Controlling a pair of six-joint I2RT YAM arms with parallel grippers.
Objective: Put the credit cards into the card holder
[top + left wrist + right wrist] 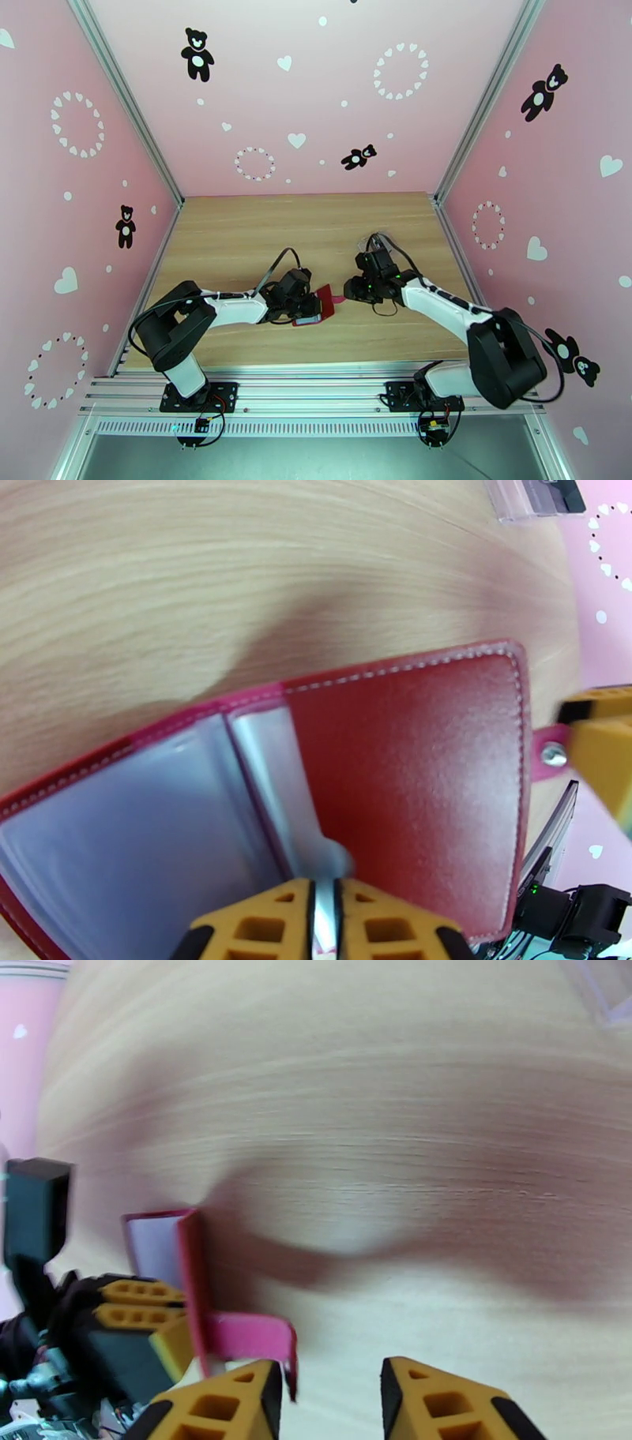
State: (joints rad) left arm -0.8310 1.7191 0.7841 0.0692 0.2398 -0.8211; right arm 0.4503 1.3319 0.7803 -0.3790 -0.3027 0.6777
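Left wrist view: left gripper is pinched on a grey inner sleeve of the open wallet, mid-table. Right gripper has its fingers apart, with the snap tab just beside one. Clear case lies well apart, maybe holding dark cards.

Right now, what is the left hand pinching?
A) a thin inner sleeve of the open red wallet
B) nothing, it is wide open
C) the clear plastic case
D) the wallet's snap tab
A: in the left wrist view the left hand has its two fingers closed on a thin grey inner sleeve of the open card holder.
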